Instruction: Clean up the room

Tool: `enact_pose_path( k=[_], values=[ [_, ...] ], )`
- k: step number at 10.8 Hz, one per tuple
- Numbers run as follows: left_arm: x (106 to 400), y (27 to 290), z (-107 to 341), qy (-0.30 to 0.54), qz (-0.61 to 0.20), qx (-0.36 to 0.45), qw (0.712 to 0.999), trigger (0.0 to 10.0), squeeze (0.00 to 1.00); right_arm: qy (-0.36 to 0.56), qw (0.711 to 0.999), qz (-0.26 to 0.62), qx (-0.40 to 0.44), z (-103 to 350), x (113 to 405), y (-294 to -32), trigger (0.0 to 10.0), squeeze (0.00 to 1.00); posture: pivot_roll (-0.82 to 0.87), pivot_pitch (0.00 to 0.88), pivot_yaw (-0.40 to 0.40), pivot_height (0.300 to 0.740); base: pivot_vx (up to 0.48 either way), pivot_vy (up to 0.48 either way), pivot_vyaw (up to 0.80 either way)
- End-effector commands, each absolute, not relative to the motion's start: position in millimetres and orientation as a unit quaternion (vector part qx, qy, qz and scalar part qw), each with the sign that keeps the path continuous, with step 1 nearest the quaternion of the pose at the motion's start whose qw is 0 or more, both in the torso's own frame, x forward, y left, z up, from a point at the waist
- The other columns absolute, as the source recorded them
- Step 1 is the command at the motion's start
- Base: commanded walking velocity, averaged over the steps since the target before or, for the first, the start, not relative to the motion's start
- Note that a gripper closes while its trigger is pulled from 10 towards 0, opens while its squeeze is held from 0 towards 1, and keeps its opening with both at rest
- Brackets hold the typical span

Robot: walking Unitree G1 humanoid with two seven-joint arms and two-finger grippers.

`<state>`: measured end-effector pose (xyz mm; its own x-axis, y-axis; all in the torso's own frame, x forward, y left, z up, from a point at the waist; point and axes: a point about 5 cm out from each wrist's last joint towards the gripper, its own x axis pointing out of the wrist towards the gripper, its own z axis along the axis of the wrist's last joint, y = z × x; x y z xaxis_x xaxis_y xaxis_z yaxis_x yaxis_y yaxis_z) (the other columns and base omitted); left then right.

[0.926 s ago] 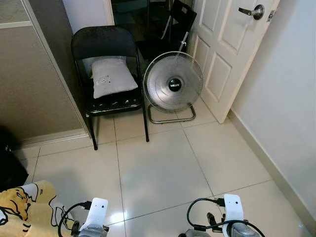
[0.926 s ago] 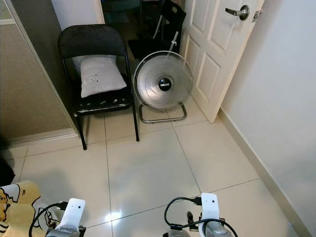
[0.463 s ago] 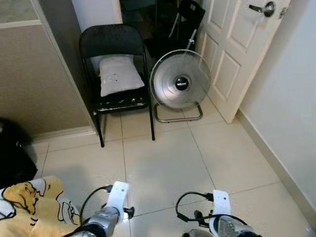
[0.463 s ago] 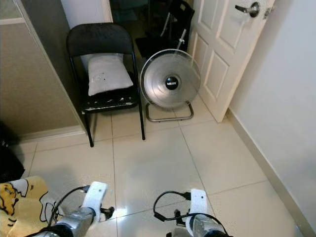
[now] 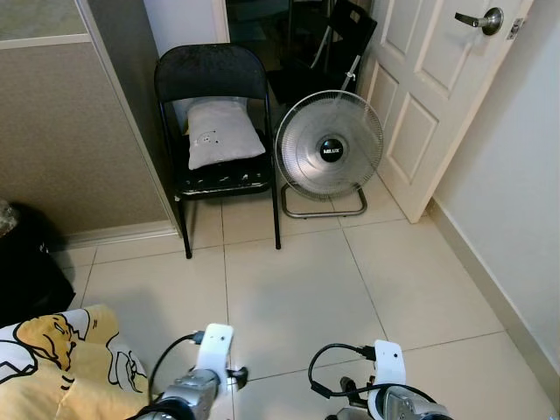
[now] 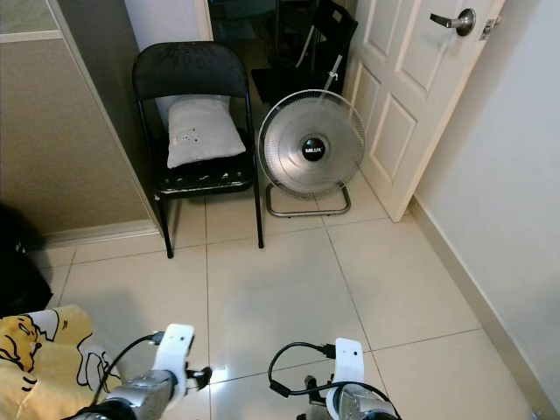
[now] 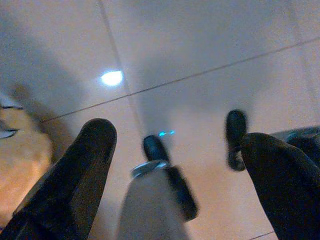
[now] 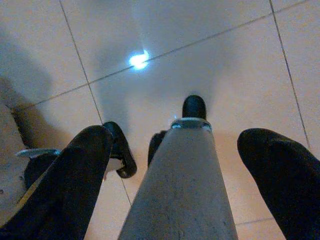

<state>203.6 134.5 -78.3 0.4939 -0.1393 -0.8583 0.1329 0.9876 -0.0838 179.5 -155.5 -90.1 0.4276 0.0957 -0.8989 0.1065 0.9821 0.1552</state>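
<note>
A yellow cartoon-print blanket (image 5: pixel 52 367) lies on something raised above the tiled floor (image 5: pixel 297 289) at lower left, cut off by the frame edge. Left gripper (image 7: pixel 177 145) and right gripper (image 8: pixel 185 145) hang over tiles, fingers spread, empty. Beyond: black folding chair (image 5: pixel 214 105) with grey cushion (image 5: pixel 225 144), fan (image 5: pixel 329 157), white door (image 5: pixel 437 96); a dark shape (image 5: pixel 26 271) at left is indistinct

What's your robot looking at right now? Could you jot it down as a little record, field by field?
Place: tiled floor by an open white door
Chair: black folding chair, grey cushion on its seat
Fan: round floor fan, right of the chair
Blanket: yellow cartoon blanket, lower left
Left gripper: open, over the floor
Right gripper: open, over the floor
</note>
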Motion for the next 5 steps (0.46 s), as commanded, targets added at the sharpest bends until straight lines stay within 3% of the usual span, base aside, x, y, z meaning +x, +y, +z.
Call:
enact_pose_path(
  k=[1,2,3,4,5],
  values=[
    [217.6,127.9,-70.0,0.469,-0.09,-0.021,0.878,10.0,0.0,0.515,0.851,0.007,0.098,-86.4,187.0,-154.1,10.0,0.0,-0.15,0.0,0.026,0.719,0.0,0.0,0.0],
    [240.4,120.6,-54.5,0.421,-0.095,-0.059,0.9,10.0,0.0,0.457,0.887,-0.002,0.065,-72.4,211.7,-165.6,10.0,0.0,-0.14,0.0,0.03,0.719,0.0,0.0,0.0],
    [254.7,117.6,-43.6,0.39,-0.097,-0.081,0.912,10.0,0.0,0.424,0.904,-0.009,0.055,-62.7,226.0,-172.8,10.0,0.0,-0.14,0.0,0.031,0.719,0.0,0.0,0.0],
    [303.9,115.6,1.7,0.281,-0.102,-0.116,0.947,10.0,0.0,0.314,0.948,-0.031,0.039,-25.3,269.9,-190.5,10.0,0.0,-0.15,0.0,0.04,0.719,0.0,0.0,0.0],
    [331.5,114.7,36.3,0.2,-0.111,-0.13,0.965,10.0,0.0,0.242,0.969,-0.032,0.043,2.0,294.1,-195.6,10.0,0.0,-0.16,0.0,0.041,0.719,0.0,0.0,0.0]
  ],
)
